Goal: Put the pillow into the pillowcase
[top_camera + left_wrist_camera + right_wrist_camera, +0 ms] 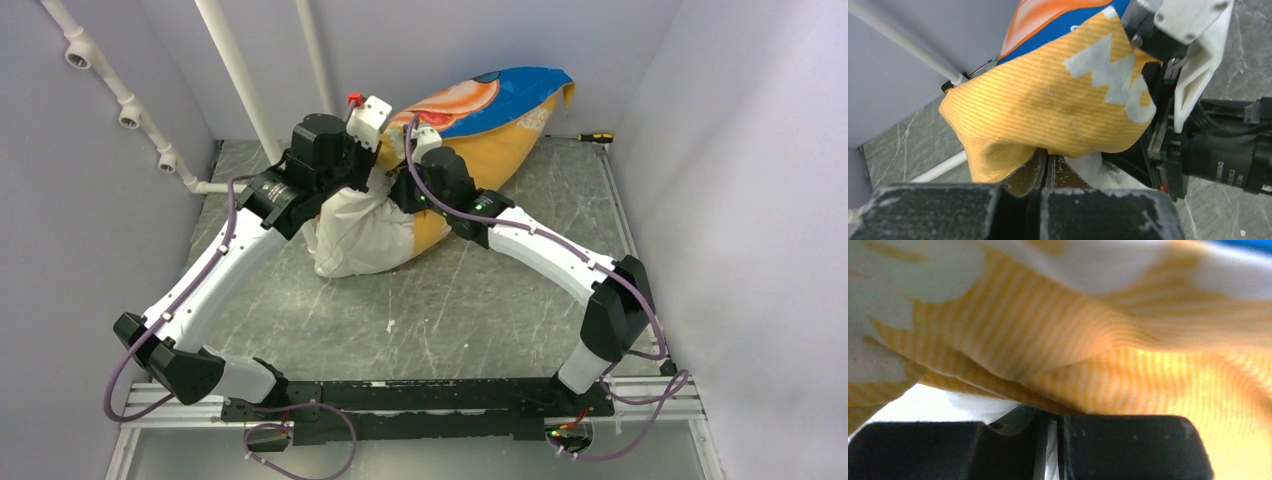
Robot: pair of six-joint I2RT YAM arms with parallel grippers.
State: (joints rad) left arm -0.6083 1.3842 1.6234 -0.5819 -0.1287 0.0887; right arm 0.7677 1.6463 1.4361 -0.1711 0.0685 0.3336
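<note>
Nearest the arm bases, the grey tabletop [480,310] carries the bare end of the pillow [350,240], a bunched white lump that lies uncovered just beyond the middle of the surface. Immediately past it both arms meet at the open mouth of the pillowcase [500,125]. The left fingers [1029,175] stand pressed together with the yellow striped hem draped over their tips, and are judged to be pinching that hem on the left side of the mouth. The right fingers [1128,445] are likewise narrow, with only a sliver of pale cloth in the slot and the hem running across their tips. The grip is judged to be on the case, though the close view is too blurred for certainty. From the mouth the filled case runs away to the far right, its closed blue end resting against the rear wall, near a screwdriver [598,137]. The long axis therefore lies near-left to far-right, and the uncovered portion sits on the near-left side of both grips. Neither arm is clearly closer. The hem must travel that way, along the axis.
</note>
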